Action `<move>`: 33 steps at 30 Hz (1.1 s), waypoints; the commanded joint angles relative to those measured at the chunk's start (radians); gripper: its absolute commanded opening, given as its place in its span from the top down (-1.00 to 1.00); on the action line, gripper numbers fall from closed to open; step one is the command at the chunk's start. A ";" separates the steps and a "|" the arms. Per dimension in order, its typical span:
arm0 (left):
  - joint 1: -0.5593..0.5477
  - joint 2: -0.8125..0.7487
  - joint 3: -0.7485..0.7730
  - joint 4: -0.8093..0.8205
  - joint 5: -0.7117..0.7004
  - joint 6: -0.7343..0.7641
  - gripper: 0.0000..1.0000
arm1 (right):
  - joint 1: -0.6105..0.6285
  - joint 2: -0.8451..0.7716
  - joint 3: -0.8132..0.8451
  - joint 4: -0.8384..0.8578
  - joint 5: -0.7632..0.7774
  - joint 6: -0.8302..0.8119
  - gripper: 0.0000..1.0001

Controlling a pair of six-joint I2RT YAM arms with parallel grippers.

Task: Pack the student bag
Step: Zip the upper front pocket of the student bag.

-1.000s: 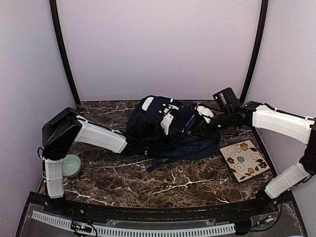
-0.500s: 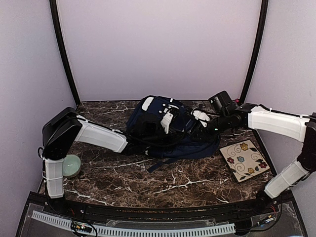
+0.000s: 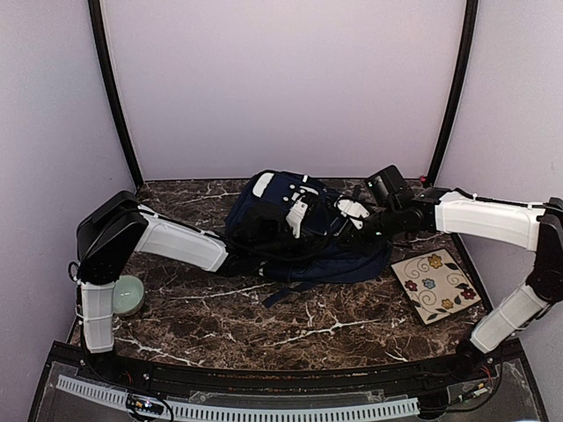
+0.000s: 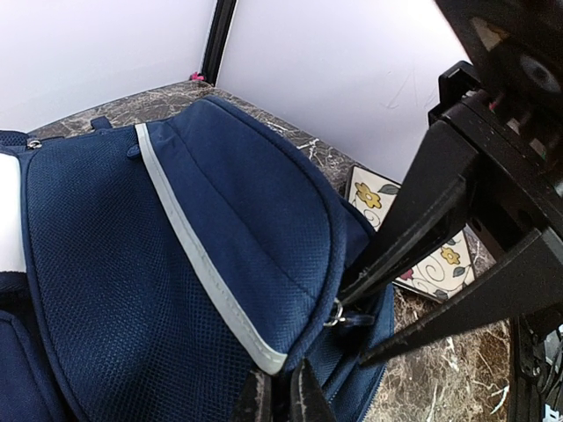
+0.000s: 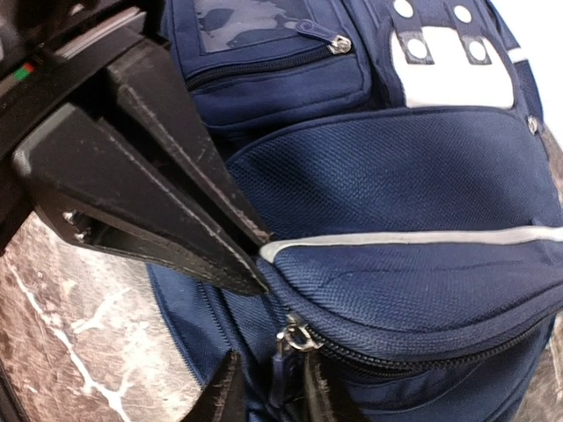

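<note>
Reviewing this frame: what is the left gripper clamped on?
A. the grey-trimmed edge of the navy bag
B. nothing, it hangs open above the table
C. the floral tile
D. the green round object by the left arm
A: the left gripper is shut on the student bag, pinching its grey-trimmed flap edge just above the zipper pull. The right wrist view shows the same pinch.

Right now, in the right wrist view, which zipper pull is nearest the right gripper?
The lower pull, hanging between the right gripper's fingertips below the grey stripe; the upper pull sits far off on the bag's small pocket.
</note>
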 commanded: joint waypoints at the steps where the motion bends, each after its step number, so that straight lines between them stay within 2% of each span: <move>1: -0.006 -0.033 0.055 0.110 0.041 -0.040 1.00 | 0.005 0.011 -0.019 0.067 0.091 -0.002 0.61; 10: -0.005 -0.038 0.035 0.072 0.042 -0.012 1.00 | -0.007 -0.015 -0.011 0.002 0.045 -0.020 0.85; 16: -0.001 -0.089 -0.041 0.008 0.021 0.012 1.00 | -0.043 -0.019 0.050 -0.149 -0.017 -0.060 0.93; 24: -0.002 -0.160 -0.088 -0.197 -0.030 0.157 1.00 | -0.105 -0.056 0.053 -0.297 -0.056 -0.100 0.99; 33: -0.002 -0.202 -0.096 -0.383 -0.135 0.276 1.00 | -0.161 -0.084 0.061 -0.379 -0.046 -0.149 1.00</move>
